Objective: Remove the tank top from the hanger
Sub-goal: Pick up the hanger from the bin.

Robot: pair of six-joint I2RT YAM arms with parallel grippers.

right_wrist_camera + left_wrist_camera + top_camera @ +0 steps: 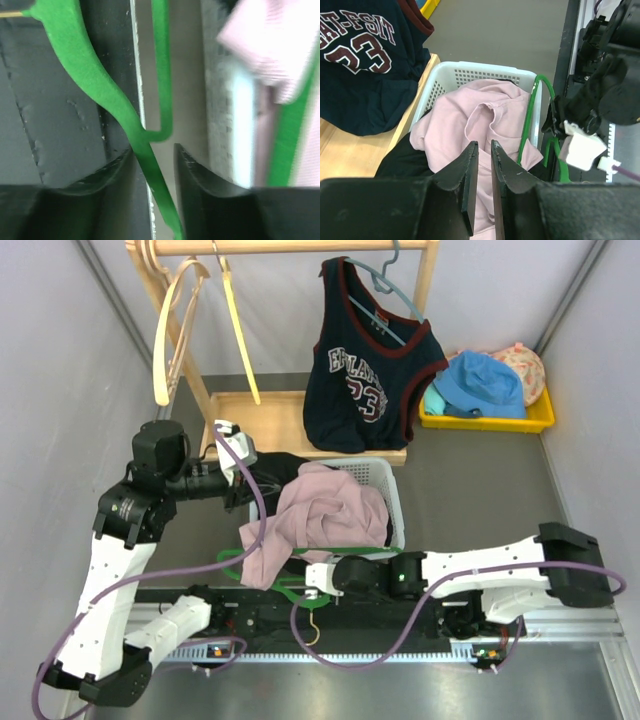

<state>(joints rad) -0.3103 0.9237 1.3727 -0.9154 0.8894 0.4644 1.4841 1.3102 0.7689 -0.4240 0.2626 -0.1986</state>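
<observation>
Found the right gripper (152, 152) astride the green hanger (107, 95), jaws parted and not clamped: one jaw against the hanger's thin stem, a gap showing at the other. Located it low at the near edge of the table, just near of the white basket (392, 480), pointing left. Traced the hanger from there up over the basket's near rim and in under the pink tank top (325, 510). Saw the pink tank top heaped in the basket and spilling over its near left corner, with the green wire looping round its near edge; could not tell whether any strap sat on the hanger. Found the left gripper (484, 145) above the basket's far left corner, fingers almost together with only a narrow slit, nothing seen gripped. Noted a black garment (402, 157) under the pink one at the basket's left side. Farther off, saw a navy jersey (360, 380) numbered 23 hung on a teal hanger (398, 295) from the wooden rack (250, 410), and at the far right a yellow tray (538, 422) with a blue hat (485, 385).
</observation>
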